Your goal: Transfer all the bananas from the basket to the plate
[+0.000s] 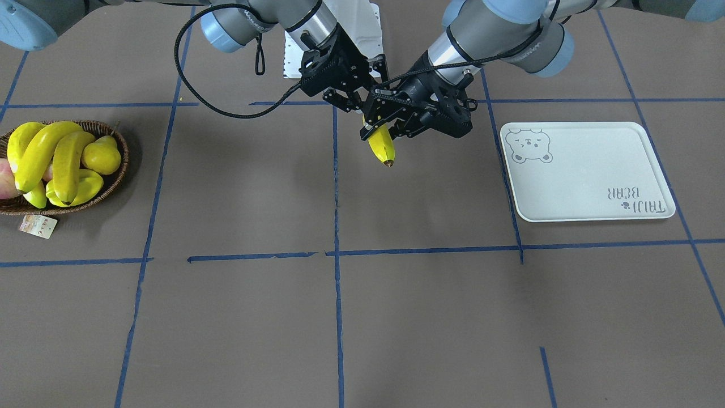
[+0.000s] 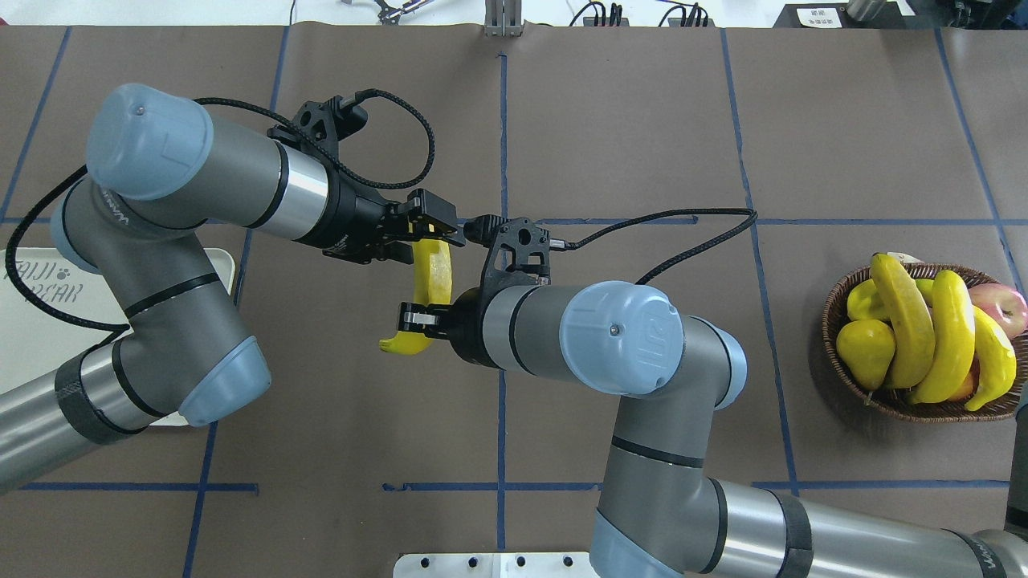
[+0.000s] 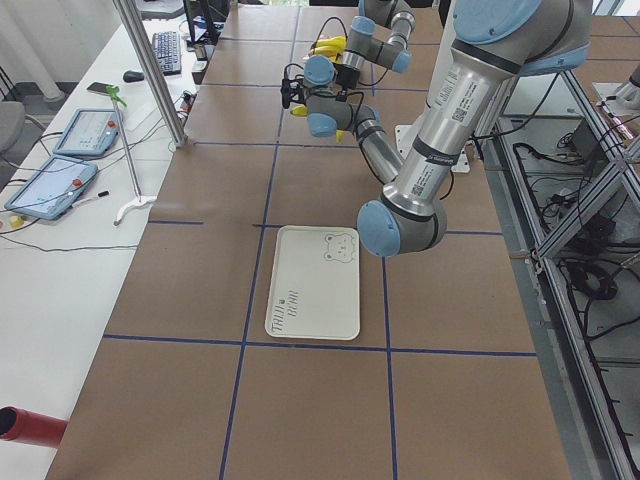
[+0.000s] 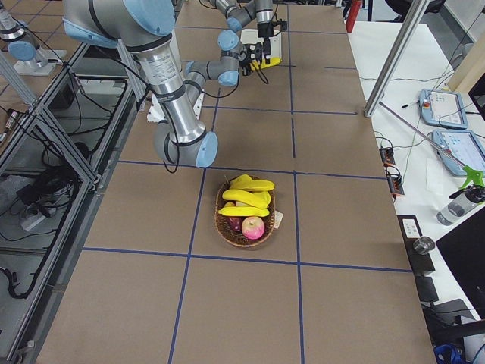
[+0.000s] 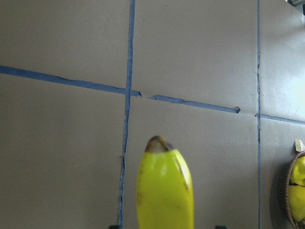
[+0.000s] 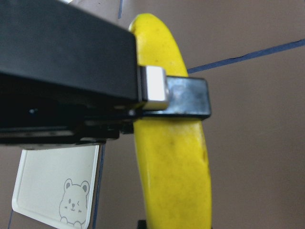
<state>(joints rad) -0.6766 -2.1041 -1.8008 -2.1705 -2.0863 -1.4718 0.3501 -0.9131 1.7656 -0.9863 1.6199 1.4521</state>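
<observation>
One banana (image 1: 383, 145) hangs above the table's middle, held at one end. My left gripper (image 2: 430, 237) is closing on its far part, and the dark tip sticks out past the fingers in the left wrist view. My right gripper (image 2: 418, 319) is shut on the part nearer the robot. The right wrist view shows the banana (image 6: 171, 162) with a left finger (image 6: 188, 98) across it. Three more bananas (image 1: 39, 150) lie in the wicker basket (image 1: 122, 147) on my right side. The pale plate (image 1: 589, 170) with a bear face lies bare on my left side.
The basket also holds a yellow pear (image 1: 102, 156) and a reddish apple (image 1: 5, 182), with a paper tag (image 1: 38, 225) at its rim. Black cables loop off both wrists. In the overhead view my left arm covers part of the plate (image 2: 32, 321).
</observation>
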